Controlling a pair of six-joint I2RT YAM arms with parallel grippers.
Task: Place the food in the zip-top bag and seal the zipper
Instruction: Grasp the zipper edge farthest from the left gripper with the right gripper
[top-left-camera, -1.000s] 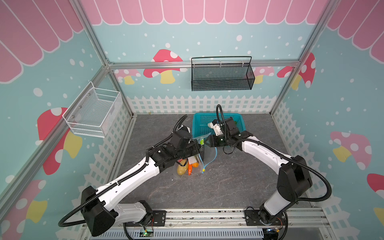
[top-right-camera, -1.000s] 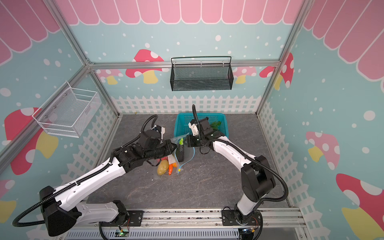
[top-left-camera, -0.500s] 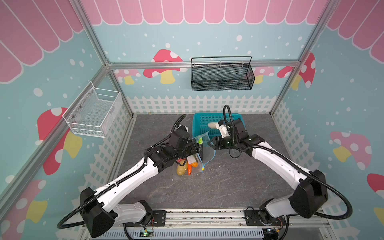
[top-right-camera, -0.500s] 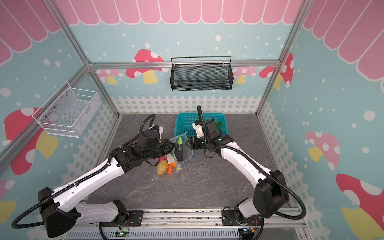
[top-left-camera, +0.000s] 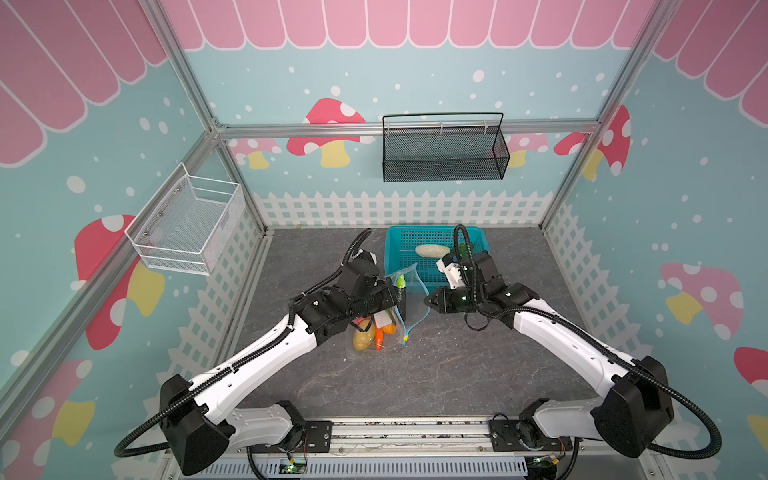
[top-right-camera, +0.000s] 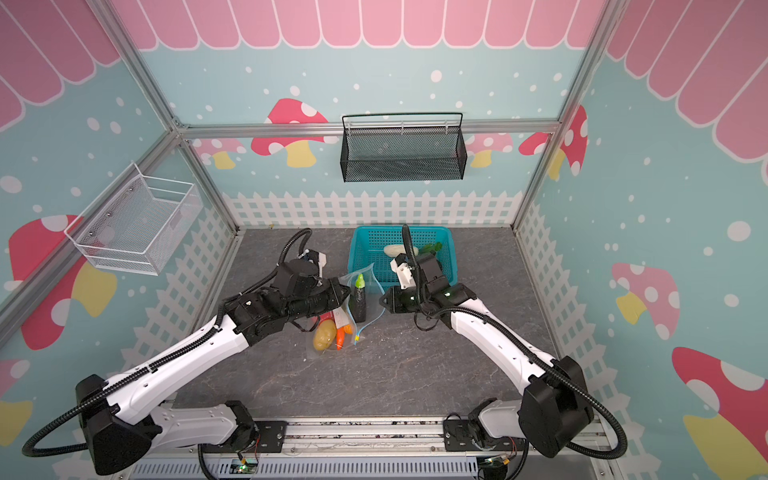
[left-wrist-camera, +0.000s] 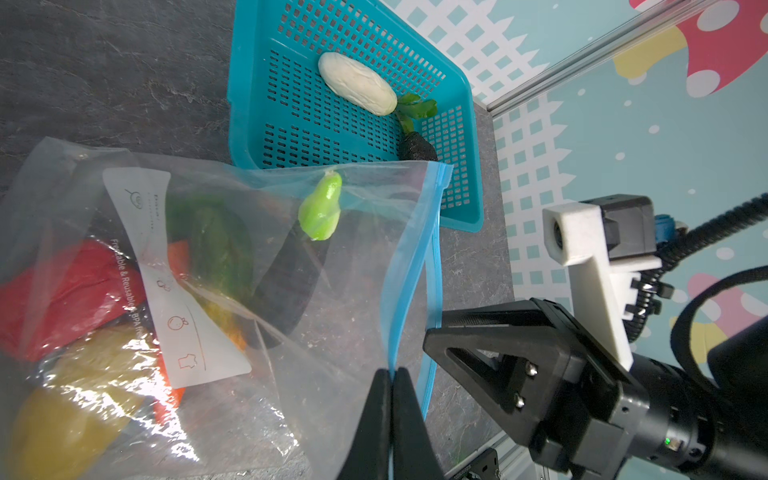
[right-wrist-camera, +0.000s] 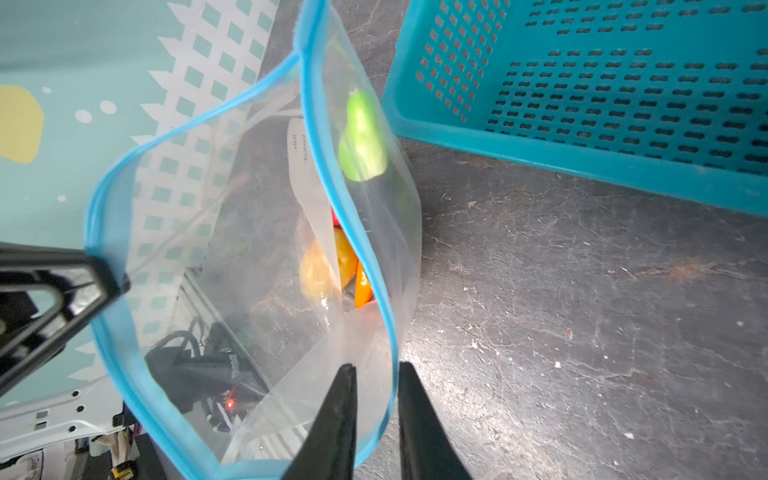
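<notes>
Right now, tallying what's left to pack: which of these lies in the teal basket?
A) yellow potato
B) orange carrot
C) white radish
C: the white radish lies on the teal basket floor; the potato and carrot show inside the zip-top bag.

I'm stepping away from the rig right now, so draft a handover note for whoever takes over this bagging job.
Left gripper: shut on the blue zipper, holding one lip of the zip-top bag up.
Right gripper: jaws narrowly apart, straddling the opposite lip.
Done: potato, carrot and other pieces are bagged.
To do: white radish and a dark piece lie in the teal basket; the zipper is open.
</notes>
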